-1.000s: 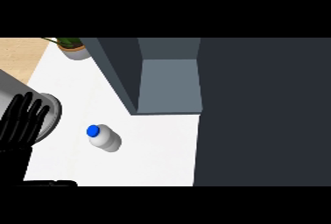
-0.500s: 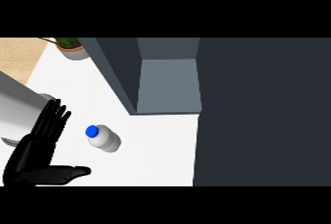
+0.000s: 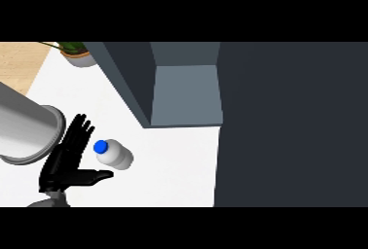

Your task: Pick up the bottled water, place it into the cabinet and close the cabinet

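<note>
From my head view I've got the small clear water bottle with the blue cap [image 3: 114, 154] standing on the white worktop [image 3: 173, 165], roughly below the front edge of the open grey cabinet [image 3: 185, 95]. My black left hand [image 3: 68, 160] sits just beside the bottle on its left — fingers straight and together, thumb stuck out underneath toward the bottle, so it's spread wide and holding nothing. I can't tell if the fingers actually touch the bottle. The grey forearm [image 3: 22, 133] comes in from the bottom edge. There's a potted green plant [image 3: 78, 52] at the far corner of the worktop — well apart from everything.
</note>
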Controlling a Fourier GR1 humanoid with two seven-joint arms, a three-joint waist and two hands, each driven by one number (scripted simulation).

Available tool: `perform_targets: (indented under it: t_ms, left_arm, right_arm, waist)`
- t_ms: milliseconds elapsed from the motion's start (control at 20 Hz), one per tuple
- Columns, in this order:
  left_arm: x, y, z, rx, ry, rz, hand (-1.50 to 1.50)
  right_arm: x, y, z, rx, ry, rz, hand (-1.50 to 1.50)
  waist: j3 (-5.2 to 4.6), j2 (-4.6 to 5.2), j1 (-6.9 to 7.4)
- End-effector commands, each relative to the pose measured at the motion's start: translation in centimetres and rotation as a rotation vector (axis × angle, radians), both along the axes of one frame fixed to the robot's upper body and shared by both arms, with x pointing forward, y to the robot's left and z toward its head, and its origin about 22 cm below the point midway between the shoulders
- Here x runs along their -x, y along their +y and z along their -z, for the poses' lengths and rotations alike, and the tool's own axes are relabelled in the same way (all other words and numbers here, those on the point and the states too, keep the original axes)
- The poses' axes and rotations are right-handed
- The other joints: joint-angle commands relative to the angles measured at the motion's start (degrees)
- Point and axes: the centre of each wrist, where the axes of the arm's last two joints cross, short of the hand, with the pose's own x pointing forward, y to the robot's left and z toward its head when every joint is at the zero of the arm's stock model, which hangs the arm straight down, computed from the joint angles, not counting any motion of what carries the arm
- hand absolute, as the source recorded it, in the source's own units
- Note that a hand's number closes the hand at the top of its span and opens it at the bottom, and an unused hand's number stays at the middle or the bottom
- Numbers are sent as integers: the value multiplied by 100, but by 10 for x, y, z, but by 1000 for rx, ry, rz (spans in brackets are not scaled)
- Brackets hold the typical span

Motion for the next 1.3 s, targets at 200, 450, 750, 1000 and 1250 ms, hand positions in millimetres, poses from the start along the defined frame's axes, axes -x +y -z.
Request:
perform_targets:
  t_ms: [200, 450, 750, 1000, 1250]
  left_arm:
    - [-7, -4, 52, 58, 9, 82, -150]
    - [-2, -16, 82, 67, -14, 100, -150]
    - [-3, -39, 104, 152, -43, 108, 150]
    - [1, -33, 112, -3, -89, 136, 150]
    - [-8, -12, 104, -155, -210, 136, 150]
  right_arm:
    - [14, -9, -31, 60, -60, 22, -150]
    - [27, -9, -35, 62, -56, -14, -150]
    - [26, -5, -30, 56, -58, 7, -150]
    - [27, -2, -32, 57, -68, 2, -150]
    - [26, -3, -24, 59, -42, 3, -150]
  waist:
    - [2, 8, 28]
    - [-5, -2, -76]
    - [-4, 7, -18]
    - [-10, 21, -21]
    - [-6, 24, 37]
